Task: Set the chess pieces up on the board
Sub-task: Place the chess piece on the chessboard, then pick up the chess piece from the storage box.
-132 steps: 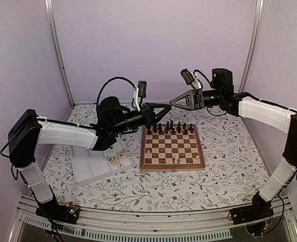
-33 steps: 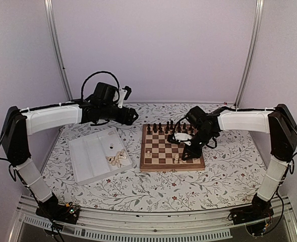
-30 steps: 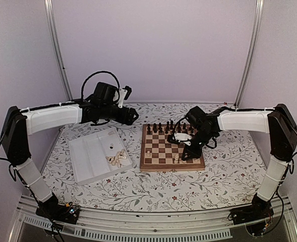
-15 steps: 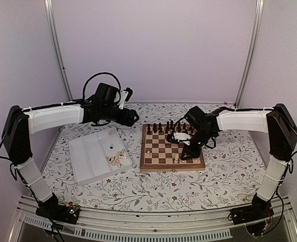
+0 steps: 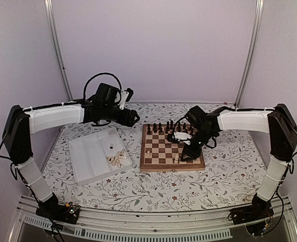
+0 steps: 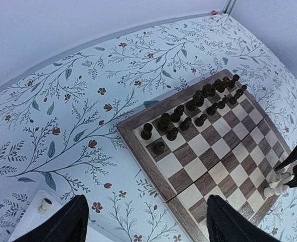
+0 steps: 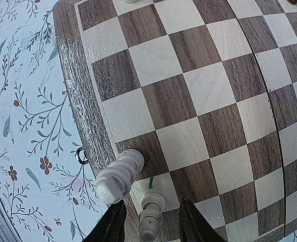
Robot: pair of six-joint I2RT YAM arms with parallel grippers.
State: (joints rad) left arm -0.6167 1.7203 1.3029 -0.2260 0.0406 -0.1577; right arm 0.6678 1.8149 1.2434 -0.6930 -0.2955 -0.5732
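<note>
The right arm has swung down from high over the far edge to the board's (image 5: pixel 172 149) near rim; its right claw (image 7: pixel 147 222) now stands parted around a pale pawn (image 7: pixel 149 212) upright on a near-row square, apparently just released. A taller piece (image 7: pixel 119 176) sits just beside, tight quarters; straight up looks clearest. The left claw (image 6: pixel 147 222) hangs wide apart, empty, off the board's far corner; more chess pieces (image 5: pixel 117 160) wait in the tray (image 5: pixel 90 156).

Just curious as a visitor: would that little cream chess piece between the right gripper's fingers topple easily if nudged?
Probably. The cream chess piece looks tall and narrow on a small base, so a sideways nudge from the right gripper could tip it. Its rounded shape suggests it would then roll on the smooth board.
</note>
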